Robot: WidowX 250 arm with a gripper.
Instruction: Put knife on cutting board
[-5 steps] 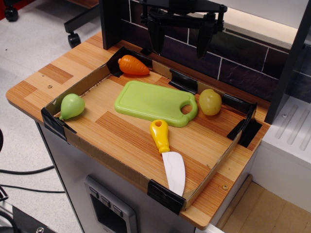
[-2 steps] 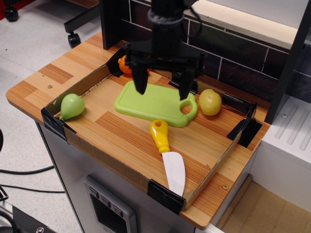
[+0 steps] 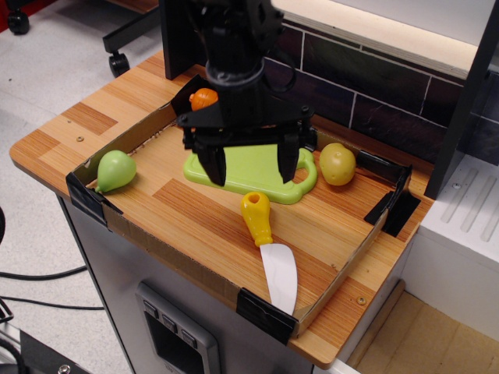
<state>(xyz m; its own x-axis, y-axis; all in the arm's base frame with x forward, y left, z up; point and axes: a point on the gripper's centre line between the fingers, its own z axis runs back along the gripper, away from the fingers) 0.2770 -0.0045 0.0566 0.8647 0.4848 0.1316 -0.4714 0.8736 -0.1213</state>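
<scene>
The knife [image 3: 270, 244] lies flat on the wooden tray floor, its yellow handle toward the board and its white blade toward the tray's front edge. The light-green cutting board [image 3: 253, 173] lies behind it, its handle hole at the right end, partly covered by my arm. My black gripper [image 3: 249, 169] hangs open and empty over the board's front edge, just behind the knife handle. Its fingers stand wide apart, the left fingertip [image 3: 214, 172] and the right one near the board's front rim.
A green pear [image 3: 115, 171] sits at the tray's left corner. A yellow-green fruit [image 3: 337, 163] sits right of the board. An orange carrot [image 3: 204, 98] shows behind my arm. A low cardboard wall [image 3: 187, 261] with black tape corners rims the tray. A dark tiled wall stands behind.
My gripper has come down and forward from high at the back wall, over the board, to the board's front edge near the knife handle. It stays open. The knife has not moved.
</scene>
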